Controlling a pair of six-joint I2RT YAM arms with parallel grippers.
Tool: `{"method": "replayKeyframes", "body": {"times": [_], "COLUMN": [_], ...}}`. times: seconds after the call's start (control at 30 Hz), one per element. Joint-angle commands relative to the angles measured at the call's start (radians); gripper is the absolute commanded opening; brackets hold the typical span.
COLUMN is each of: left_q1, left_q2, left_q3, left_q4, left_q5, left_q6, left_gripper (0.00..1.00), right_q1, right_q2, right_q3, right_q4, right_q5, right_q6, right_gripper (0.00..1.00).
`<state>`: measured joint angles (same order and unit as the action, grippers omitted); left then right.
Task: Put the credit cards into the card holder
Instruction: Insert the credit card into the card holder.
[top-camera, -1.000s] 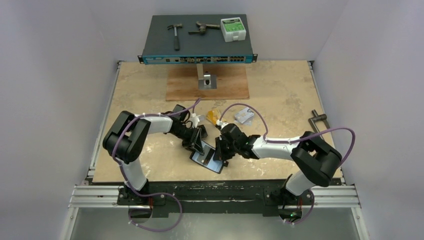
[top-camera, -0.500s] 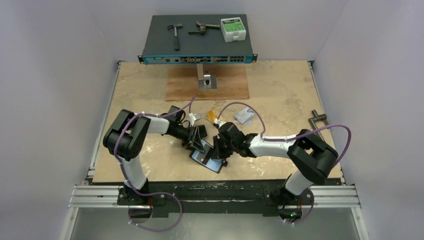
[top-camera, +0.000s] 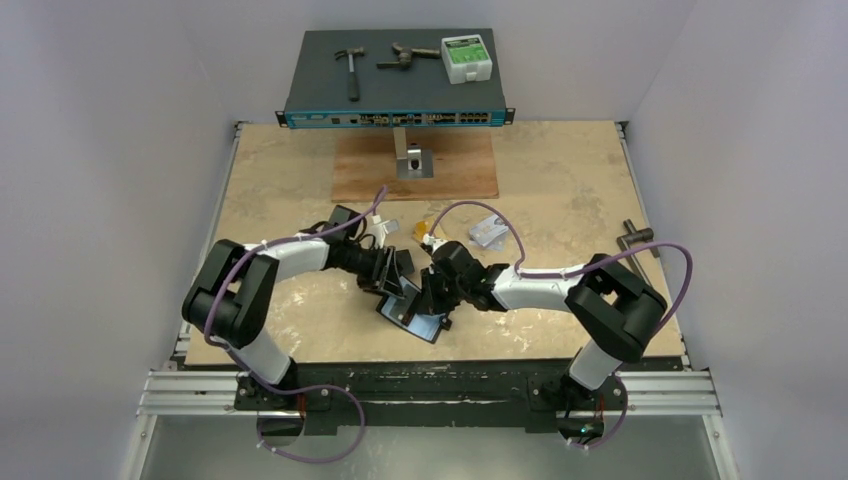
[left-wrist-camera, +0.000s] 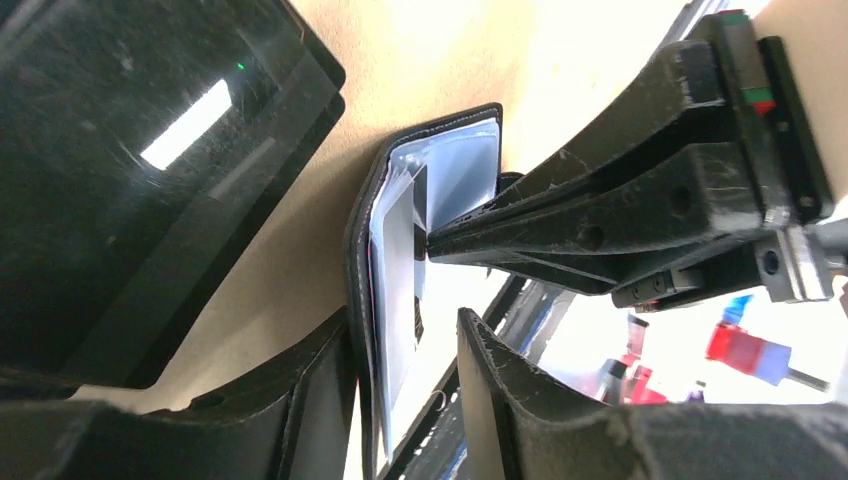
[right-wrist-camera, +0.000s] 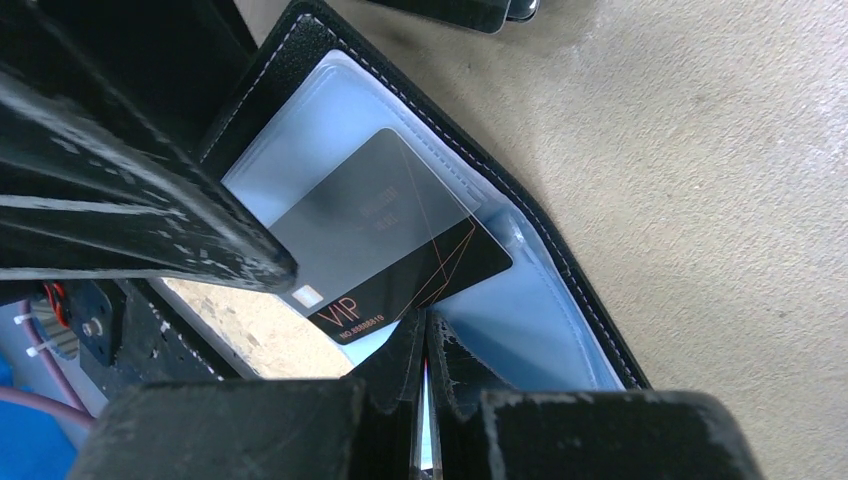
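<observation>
The black card holder (top-camera: 410, 315) lies open between both grippers, one flap raised. A black card printed "VIP" (right-wrist-camera: 390, 240) sits partway in a clear pocket of the holder (right-wrist-camera: 560, 260). My right gripper (right-wrist-camera: 425, 325) is shut, its tips against that card's near edge; it also shows in the top view (top-camera: 432, 298). My left gripper (left-wrist-camera: 405, 325) is open and straddles the raised flap (left-wrist-camera: 360, 230), one finger against the leather cover. A gold-orange card (top-camera: 428, 232) and a silver-grey card (top-camera: 488, 231) lie on the table behind the grippers.
A network switch (top-camera: 395, 75) at the back carries a hammer, another tool and a green-white box. A wooden board (top-camera: 415, 165) lies in front of it. A glossy black flat object (left-wrist-camera: 150, 150) is beside the holder. A metal handle (top-camera: 637, 240) lies at the right edge.
Both grippers and the card holder have shifted slightly away from the bases. The left arm's elbow has swung outward and lower. The right gripper stays against the holder.
</observation>
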<state>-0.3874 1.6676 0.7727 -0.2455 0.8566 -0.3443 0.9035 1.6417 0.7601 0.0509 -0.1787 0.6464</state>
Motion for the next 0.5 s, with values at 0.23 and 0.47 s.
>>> {"method": "replayKeyframes", "body": {"times": [0.23, 0.47], "left_q1": [0.044, 0.056], "left_q2": [-0.152, -0.112], "left_q3": [0.23, 0.383], "left_q4": [-0.444, -0.697], "left_q5": [-0.099, -0.14], "left_q6": [0.378, 0.917], "left_gripper": [0.42, 0.39], "right_q1": [0.007, 0.008], "right_q2": [-0.045, -0.095], "right_q3": [-0.07, -0.074], "right_q4": [-0.018, -0.088], "right_q5": [0.023, 0.035], "right_q6": [-0.034, -0.056], "right_gripper": [0.0, 0.0]}}
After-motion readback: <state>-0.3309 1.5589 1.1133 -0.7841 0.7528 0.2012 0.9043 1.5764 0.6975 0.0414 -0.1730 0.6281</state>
